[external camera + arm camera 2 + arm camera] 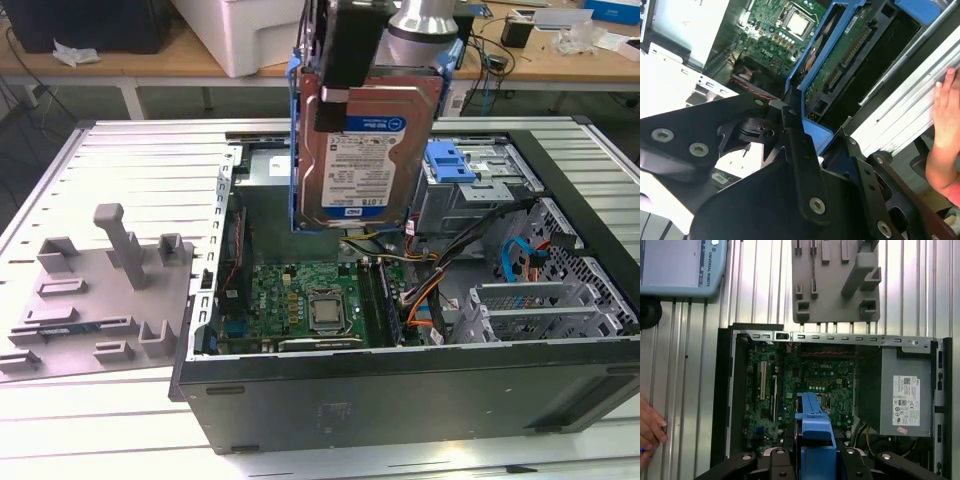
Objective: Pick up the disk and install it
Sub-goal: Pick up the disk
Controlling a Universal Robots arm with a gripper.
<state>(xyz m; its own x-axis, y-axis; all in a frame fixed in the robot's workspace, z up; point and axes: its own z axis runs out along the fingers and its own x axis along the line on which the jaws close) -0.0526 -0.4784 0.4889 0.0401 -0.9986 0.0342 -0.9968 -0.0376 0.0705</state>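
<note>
The disk (362,155) hangs upright in its blue frame, clamped at its upper edge by the closed gripper (338,88). It is above the open case (400,400) and over the motherboard (300,300). The case stands on the worktop (100,430). A grey fixture (100,290) lies at the exterior view's left. A hand (651,427) rests on the worktop beside the case.

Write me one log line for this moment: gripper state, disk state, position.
gripper: shut on disk | disk: lifted, held upright, label facing exterior view | position: above open computer case, not seated
</note>
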